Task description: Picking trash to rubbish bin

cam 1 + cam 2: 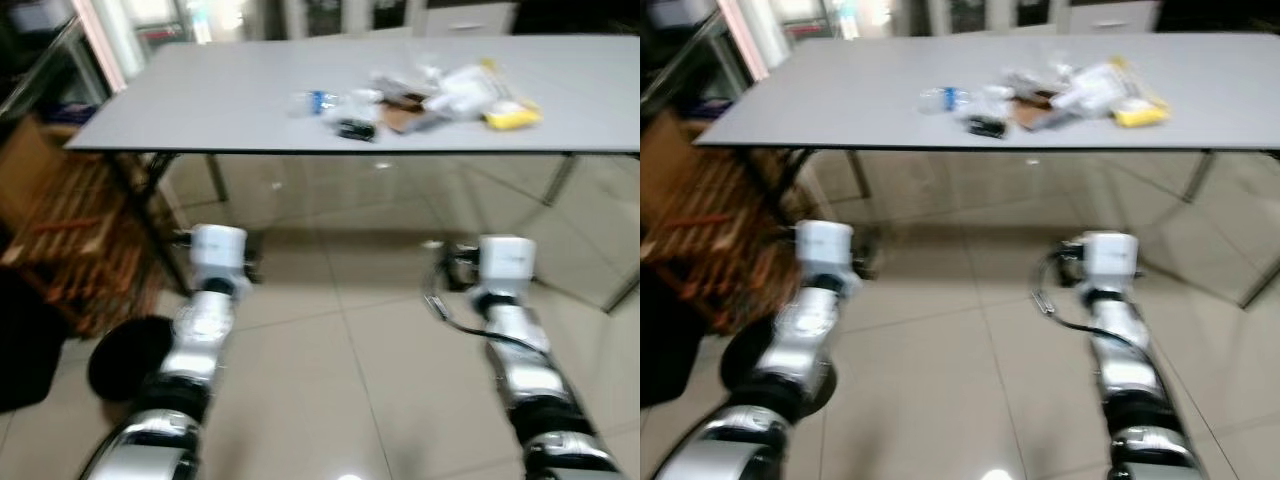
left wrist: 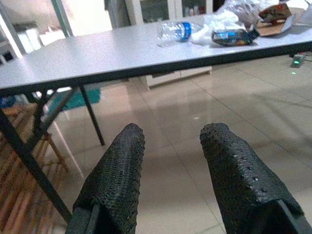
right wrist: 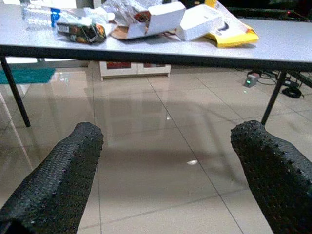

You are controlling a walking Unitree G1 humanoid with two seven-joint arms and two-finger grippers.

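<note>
Both end effectors hang low over the floor tiles, well short of the tabletop (image 1: 200, 110): the left end effector (image 2: 170, 161) is spread a little, the right end effector (image 3: 165, 161) is spread wide, both empty. The trash (image 1: 420, 100) lies on the tabletop, near side. It looks light and crinkly. The plastic bottle (image 2: 178, 31) may roll, so hold its middle. The right wrist view reveals open white boxes (image 3: 163, 19) and a yellow packet (image 3: 234, 34).
</note>
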